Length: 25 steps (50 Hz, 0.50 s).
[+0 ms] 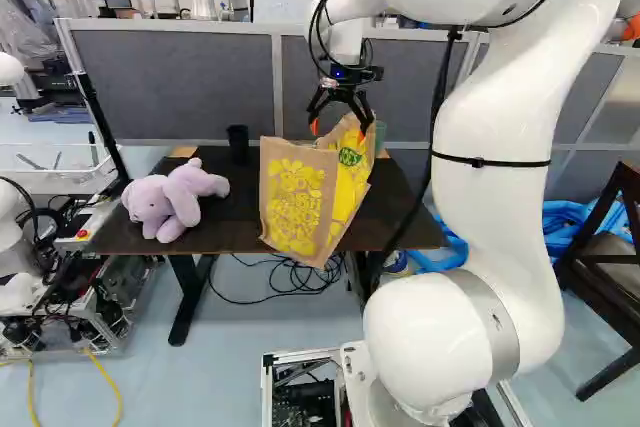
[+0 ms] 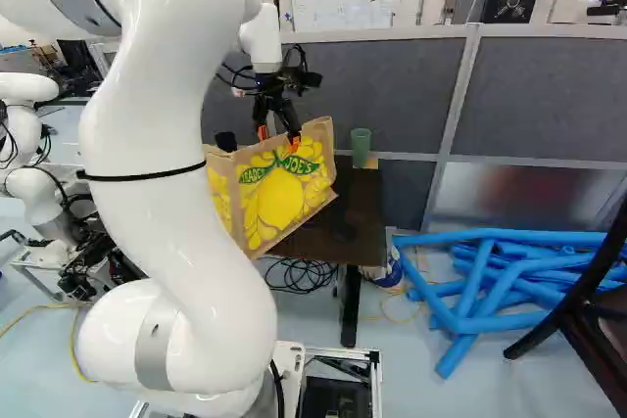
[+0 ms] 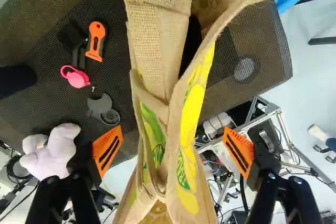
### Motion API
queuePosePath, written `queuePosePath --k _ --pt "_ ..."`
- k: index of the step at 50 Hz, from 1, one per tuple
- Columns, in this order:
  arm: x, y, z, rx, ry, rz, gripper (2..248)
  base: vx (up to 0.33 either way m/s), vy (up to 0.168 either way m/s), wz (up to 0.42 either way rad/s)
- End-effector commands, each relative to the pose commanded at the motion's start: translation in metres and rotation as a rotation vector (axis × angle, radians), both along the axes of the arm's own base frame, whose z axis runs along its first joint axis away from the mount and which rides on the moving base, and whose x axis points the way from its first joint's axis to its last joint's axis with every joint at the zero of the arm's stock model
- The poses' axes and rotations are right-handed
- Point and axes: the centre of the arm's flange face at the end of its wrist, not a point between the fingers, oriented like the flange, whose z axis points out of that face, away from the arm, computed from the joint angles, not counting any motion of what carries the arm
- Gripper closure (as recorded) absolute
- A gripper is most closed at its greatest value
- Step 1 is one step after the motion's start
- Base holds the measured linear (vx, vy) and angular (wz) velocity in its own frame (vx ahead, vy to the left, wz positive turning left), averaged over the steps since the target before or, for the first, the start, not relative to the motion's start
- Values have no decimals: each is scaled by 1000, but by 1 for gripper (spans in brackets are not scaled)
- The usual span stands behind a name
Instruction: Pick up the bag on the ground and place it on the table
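Bag (image 1: 292, 197): tilted at near edge of surface (image 1: 232, 222), lower part seemingly overhanging. End effector (image 3: 173, 150): fingers spread, bag between, gap either side. Handling (judged): light, soft, coarse-woven, apt to fold or swing; best pinched across gathered upper rim, both layers together.

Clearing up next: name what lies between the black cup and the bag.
The wrist view shows an orange tool, a pink tag, a black piece and a grey piece.
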Motion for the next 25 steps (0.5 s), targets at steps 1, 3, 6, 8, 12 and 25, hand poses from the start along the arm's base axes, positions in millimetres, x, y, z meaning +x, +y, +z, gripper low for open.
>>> queuePosePath --k 1,3,6,8,12,25 --pt "-1 0 2 0 -1 0 3 0 0 0" --pt "-3 0 5 0 -2 0 3 0 0 0" --pt "-5 0 10 0 -2 0 3 0 0 0" --pt "-7 0 13 0 -2 0 3 0 0 0" --pt "-10 -1 20 1 -3 1 3 0 0 0" --pt "-19 -2 42 1 2 1 3 0 0 0"
